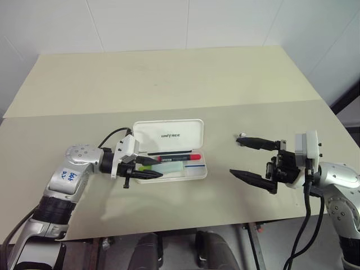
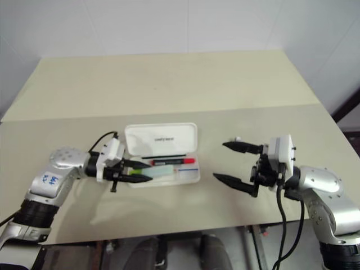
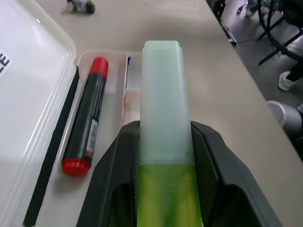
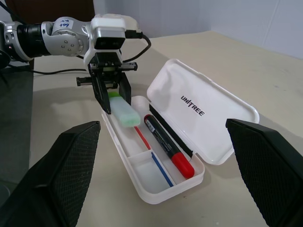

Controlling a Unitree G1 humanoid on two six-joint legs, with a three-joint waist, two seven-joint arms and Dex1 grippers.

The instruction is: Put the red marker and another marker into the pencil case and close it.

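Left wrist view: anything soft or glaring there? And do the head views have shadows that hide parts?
Left wrist view: the green marker held between the left gripper fingers looks soft up close; the red marker is sharper; a small glint on the pencil case lid. Left eye view: soft shadows under both arms on the table, hiding nothing.

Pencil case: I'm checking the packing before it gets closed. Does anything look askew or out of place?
Nothing stands out. The pencil case lies open; the red marker rests flat in its tray. The green marker is over the tray, gripped by the left claw, not yet released.
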